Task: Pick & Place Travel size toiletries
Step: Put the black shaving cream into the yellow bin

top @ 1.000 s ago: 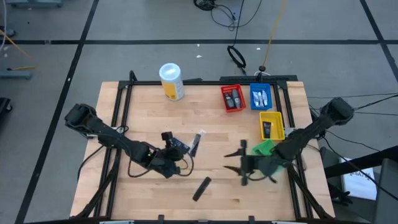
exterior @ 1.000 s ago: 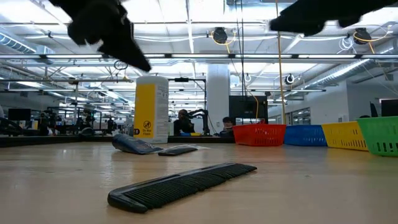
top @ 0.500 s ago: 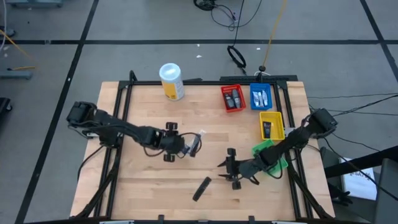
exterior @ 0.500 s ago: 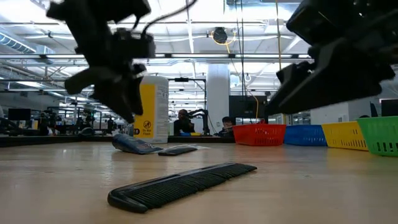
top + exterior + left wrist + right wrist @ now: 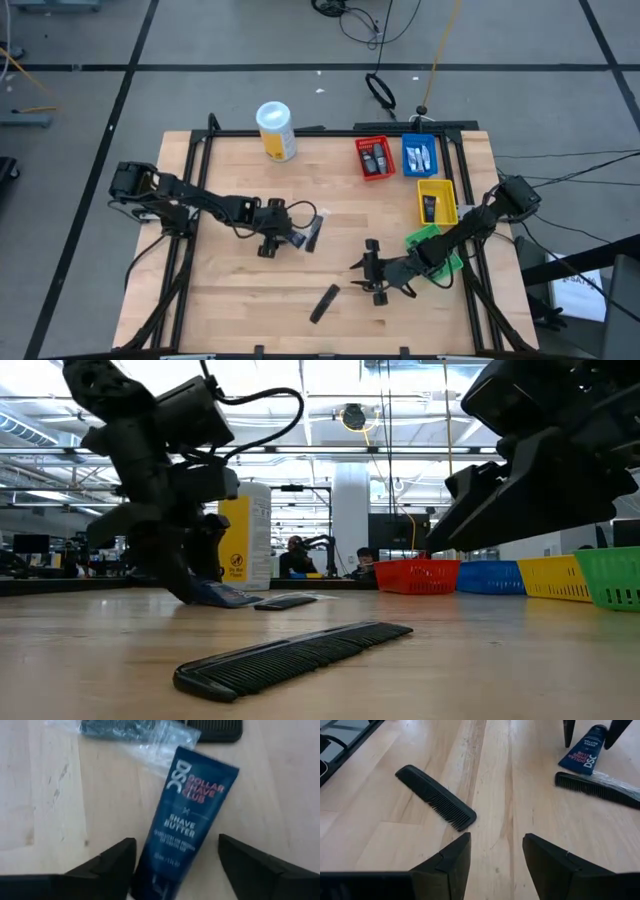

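A dark blue tube point(image 5: 185, 825) lies flat on the wood table, left of centre. My left gripper point(image 5: 281, 241) is open and down at the table over the tube's near end, one finger on each side; I see no touch. Beside the tube lies a comb in a clear sleeve point(image 5: 315, 230). My right gripper point(image 5: 371, 272) stands open right of centre with nothing between its fingers, pointing toward a bare black comb point(image 5: 436, 797) that lies flat near the front edge. The right wrist view also shows the tube point(image 5: 582, 755) farther off.
A white canister with a yellow label point(image 5: 276, 130) stands at the back left. Red point(image 5: 374, 158), blue point(image 5: 418, 155) and yellow point(image 5: 437, 202) bins line the back right. A green bin point(image 5: 428, 240) sits partly under my right arm.
My left gripper has moved toward the far edge and the tube, come down to the table and opened, and now straddles the tube. My right gripper has moved toward the table's left edge and lower, then held still. The tube and both combs have not moved.
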`<state>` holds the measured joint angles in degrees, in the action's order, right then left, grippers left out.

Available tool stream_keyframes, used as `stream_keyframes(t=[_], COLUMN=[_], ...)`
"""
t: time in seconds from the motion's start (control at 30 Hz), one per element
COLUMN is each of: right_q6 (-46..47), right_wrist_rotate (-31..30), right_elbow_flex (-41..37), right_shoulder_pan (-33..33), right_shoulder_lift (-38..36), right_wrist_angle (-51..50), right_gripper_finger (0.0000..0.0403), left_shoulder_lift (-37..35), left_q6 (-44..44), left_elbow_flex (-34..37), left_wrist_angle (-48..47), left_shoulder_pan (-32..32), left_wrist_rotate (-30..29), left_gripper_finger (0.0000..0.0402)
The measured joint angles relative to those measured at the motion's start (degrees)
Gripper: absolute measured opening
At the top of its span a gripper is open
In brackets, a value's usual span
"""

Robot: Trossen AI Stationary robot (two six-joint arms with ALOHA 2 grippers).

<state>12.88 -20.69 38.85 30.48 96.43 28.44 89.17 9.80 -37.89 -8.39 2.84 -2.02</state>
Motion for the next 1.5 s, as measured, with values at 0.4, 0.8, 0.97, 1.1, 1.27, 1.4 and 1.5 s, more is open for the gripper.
stream_keyframes(t=[0.4,0.8,0.97,1.1,1.27,1.4,1.5], right_q6=[4.2,-31.9,-48.8,-53.4,-54.6,-54.6,-54.5], right_wrist_rotate=[-0.9,-1.8,-1.7,-0.7,9.4,13.3,14.1], right_elbow_flex=[-1.3,-1.2,0.4,2.5,4.5,5.3,5.4], right_shoulder_pan=[-1.5,-8.2,-9.9,-12.0,-15.1,-16.4,-16.4], right_shoulder_lift=[0.0,0.0,0.0,0.0,0.0,0.0,0.0], right_wrist_angle=[3.6,17.1,17.1,17.2,13.4,10.9,10.0], right_gripper_finger=[0.0182,0.0283,0.0277,0.0261,0.0231,0.0168,0.01], left_shoulder_lift=[-0.1,0.1,0.1,0.1,0.1,0.1,0.1], left_q6=[-8.3,-23.2,-27.0,-26.9,-26.7,-26.8,-26.8], left_elbow_flex=[0.8,-2.2,-2.5,-2.5,-2.5,-2.5,-2.5], left_wrist_angle=[5.4,22.8,25.6,26.1,26.4,26.7,26.7], left_shoulder_pan=[3.4,6.7,6.7,6.6,6.6,6.6,6.6], left_wrist_rotate=[-0.2,7.3,7.7,7.5,7.5,6.2,5.0], left_gripper_finger=[0.0062,0.0059,0.0059,0.006,0.006,0.006,0.0061])
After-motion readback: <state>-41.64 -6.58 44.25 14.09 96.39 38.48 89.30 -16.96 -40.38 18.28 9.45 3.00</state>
